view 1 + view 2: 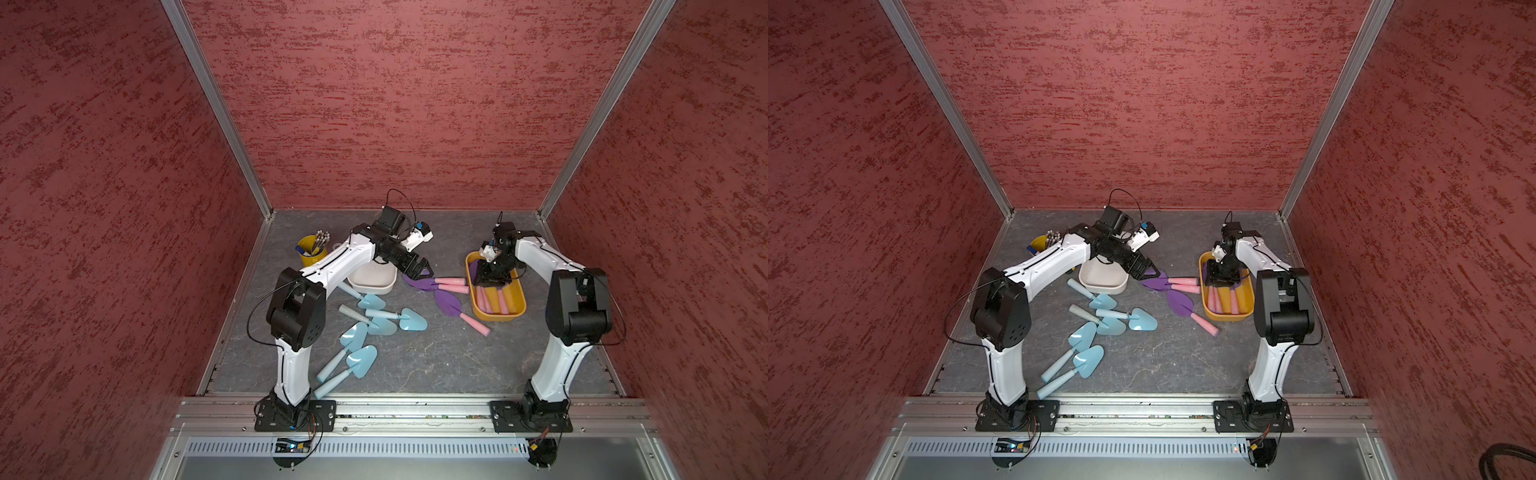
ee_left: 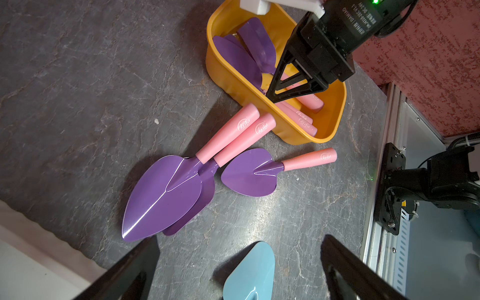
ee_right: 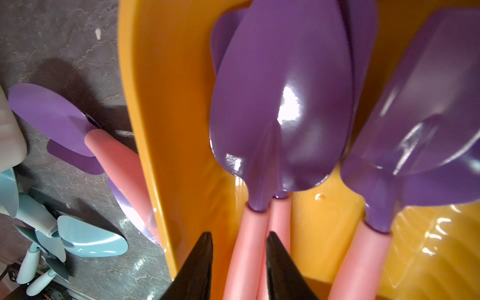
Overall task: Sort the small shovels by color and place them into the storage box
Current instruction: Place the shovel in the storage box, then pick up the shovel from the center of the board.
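R end effector (image 3: 237, 235) loosely astride pink handle (image 3: 246, 259); blades (image 3: 280, 104) stacked, no. unclear.

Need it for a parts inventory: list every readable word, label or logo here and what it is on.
"DAMIAO": label on the black wrist motor, upside down in the left wrist view.
"DC 24V": same label.
Model line on that label: too small to read surely.
White logo on the pink handles: stylised, unreadable.
Nothing else legible.
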{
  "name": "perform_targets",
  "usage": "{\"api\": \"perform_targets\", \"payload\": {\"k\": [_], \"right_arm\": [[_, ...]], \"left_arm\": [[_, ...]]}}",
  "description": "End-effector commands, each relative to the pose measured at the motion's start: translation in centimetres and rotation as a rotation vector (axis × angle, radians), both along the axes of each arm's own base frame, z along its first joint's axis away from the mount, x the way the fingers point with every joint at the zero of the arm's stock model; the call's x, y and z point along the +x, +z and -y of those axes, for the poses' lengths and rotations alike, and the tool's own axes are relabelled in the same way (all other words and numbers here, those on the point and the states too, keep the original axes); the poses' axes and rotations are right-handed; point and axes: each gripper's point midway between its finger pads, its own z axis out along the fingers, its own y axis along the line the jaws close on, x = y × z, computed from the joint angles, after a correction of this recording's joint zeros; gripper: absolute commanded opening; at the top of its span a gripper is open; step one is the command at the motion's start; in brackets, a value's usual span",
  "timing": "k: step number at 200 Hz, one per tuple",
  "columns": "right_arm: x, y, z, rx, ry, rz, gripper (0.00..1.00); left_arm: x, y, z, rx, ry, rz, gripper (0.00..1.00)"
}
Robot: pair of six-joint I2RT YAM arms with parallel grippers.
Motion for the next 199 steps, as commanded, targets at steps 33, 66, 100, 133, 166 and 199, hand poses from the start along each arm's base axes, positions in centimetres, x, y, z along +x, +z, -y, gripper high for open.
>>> {"api": "perform_targets", "payload": {"k": [33,66,100,133,166,199], "right_arm": [[0.1,2.9,0.6,-0.025,-0.013,0.066,0.39],[-0.1,4.4,1.2,-0.057,-0.005,0.109,0.39],[-0.4,6.3,1.4,-0.074,0.001,0.156,0.4],[-0.9,8.6,0.7,-0.075,0.043,0.226,0.4],[-2.2,10.7,-1.0,-0.097,0.146,0.292,0.39],[-4.1,11.8,-3.2,-0.106,0.239,0.329,0.37]], "left_arm": [[-0.3,1.8,0.1,-0.026,-0.009,0.048,1.0],[-0.4,2.2,0.0,-0.03,-0.009,0.054,1.0],[-0.5,2.7,0.0,-0.036,-0.01,0.062,1.0],[-1.0,3.6,-0.3,-0.038,-0.019,0.073,1.0],[-2.0,4.7,-1.5,-0.03,-0.036,0.084,1.0],[-3.5,5.7,-3.4,-0.026,-0.048,0.079,1.0]]}}
